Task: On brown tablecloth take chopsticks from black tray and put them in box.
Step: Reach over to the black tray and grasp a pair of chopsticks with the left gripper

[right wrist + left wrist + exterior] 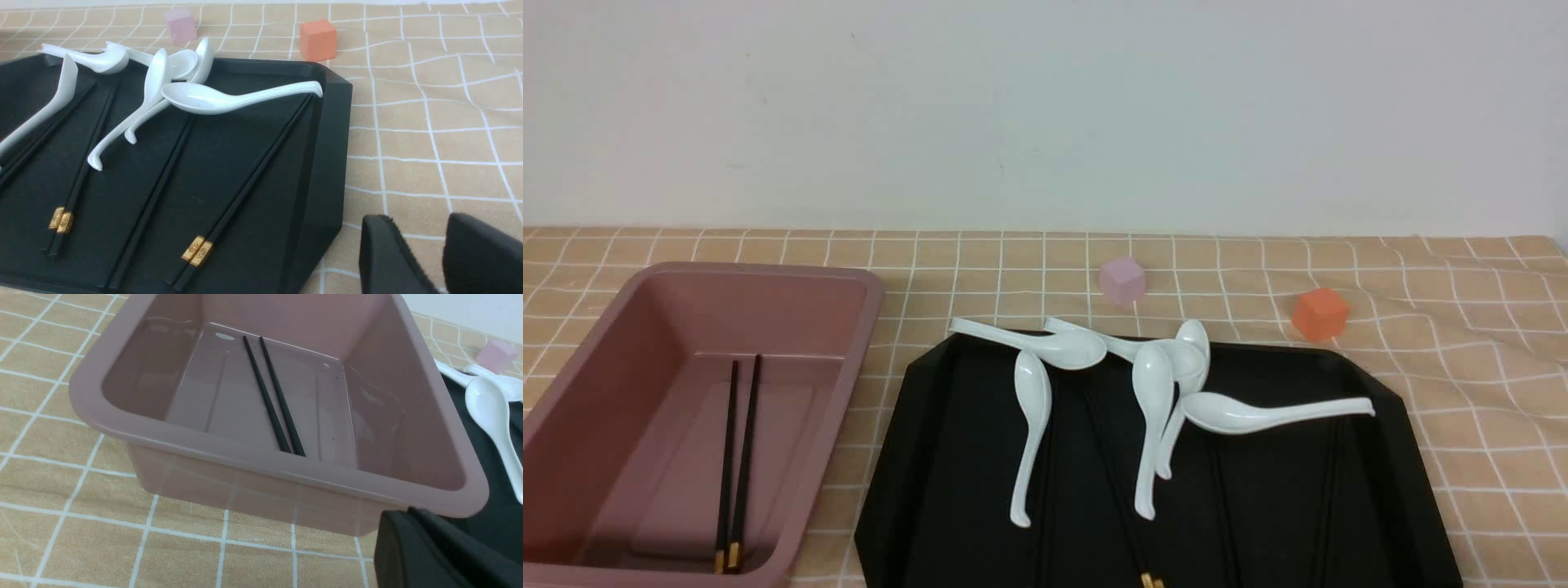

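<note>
Dusty-pink deep plastic box sits at the left of the tan-orange grid-lined tablecloth covering the surface. One pair of thin black chopsticks lies flat on the box floor, side by side, gold-banded ends toward the robot.

Glossy black flat tray is just right of the box, with a strip of cloth between them. More chopsticks are on the tray. The right wrist view shows a pair along the right rim, a pair further left, and sticks between those two. More lie at the left edge under a spoon handle.

White ceramic soup spoons are piled across the tray's far half, some handles lying over the chopsticks. Small pink cube and small orange cube sit on the cloth beyond the tray.

Left gripper: fingers pressed together, nothing in them, by the box's near corner. Right gripper: jaws apart, empty, over bare cloth right of the tray.
</note>
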You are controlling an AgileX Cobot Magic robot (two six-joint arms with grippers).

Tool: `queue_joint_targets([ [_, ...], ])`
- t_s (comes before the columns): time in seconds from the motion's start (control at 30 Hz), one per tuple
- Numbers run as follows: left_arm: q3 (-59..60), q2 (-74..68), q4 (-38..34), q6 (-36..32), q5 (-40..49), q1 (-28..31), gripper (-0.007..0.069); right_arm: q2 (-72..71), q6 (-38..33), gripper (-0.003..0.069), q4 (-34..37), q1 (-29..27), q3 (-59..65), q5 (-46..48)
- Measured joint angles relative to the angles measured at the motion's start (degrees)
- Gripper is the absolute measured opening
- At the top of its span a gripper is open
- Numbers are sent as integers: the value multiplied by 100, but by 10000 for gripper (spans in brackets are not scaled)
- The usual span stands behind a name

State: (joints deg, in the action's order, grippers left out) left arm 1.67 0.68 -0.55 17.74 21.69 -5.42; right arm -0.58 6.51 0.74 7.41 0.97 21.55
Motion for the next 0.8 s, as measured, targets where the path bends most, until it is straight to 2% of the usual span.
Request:
queue_joint_targets([
  [0.8, 0, 0, 0, 0, 5, 0, 33, 0, 0, 240, 0, 0, 0, 0],
])
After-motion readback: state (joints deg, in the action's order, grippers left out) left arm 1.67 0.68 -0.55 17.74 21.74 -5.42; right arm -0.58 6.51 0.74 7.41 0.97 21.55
